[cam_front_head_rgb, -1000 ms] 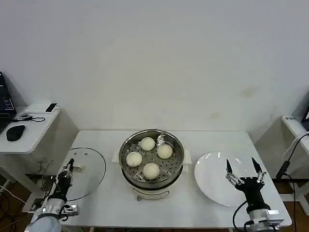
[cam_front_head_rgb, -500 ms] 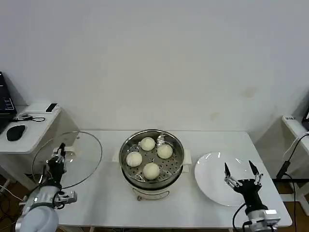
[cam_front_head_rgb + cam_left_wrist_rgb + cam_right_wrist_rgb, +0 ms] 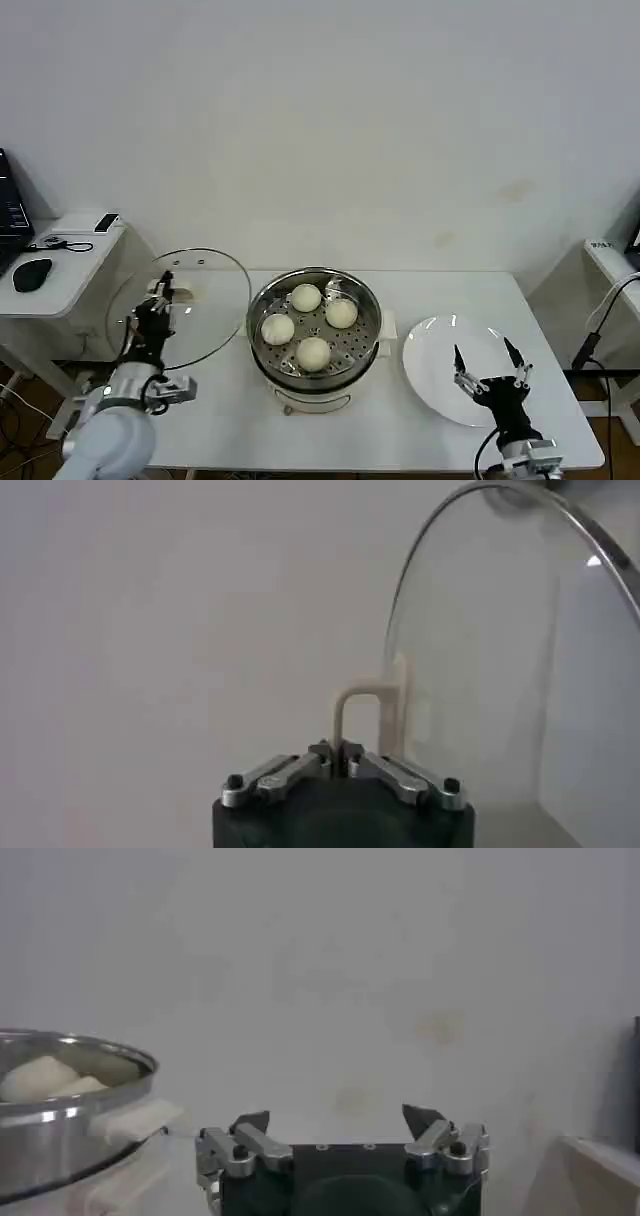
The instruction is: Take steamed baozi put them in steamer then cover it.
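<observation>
The pot stands in the middle of the white table, its shiny steel wall rising from a cream-white base. Four buns lie on the holed tray inside it: one at the back, one to each side and one at the front, close together but mostly apart from one another. In the right wrist view the pot's rim shows at the side with two buns rising above it.

The left gripper holds the glass lid up off the table, to the left of the pot. The lid is roughly level, with its metal rim near the pot's left side. In the left wrist view the fingers are pinched on the thin cream-white bar handle, which stands up from between them, and the clear lid curves away beyond it.

The right gripper hovers over the near part of the empty white plate, which lies on the table just to the right of the pot. Its fingers are spread wide with nothing between them; the right wrist view shows the two dark tips well apart.

A small side table stands to the left of the main one, carrying a black computer mouse and some cables
</observation>
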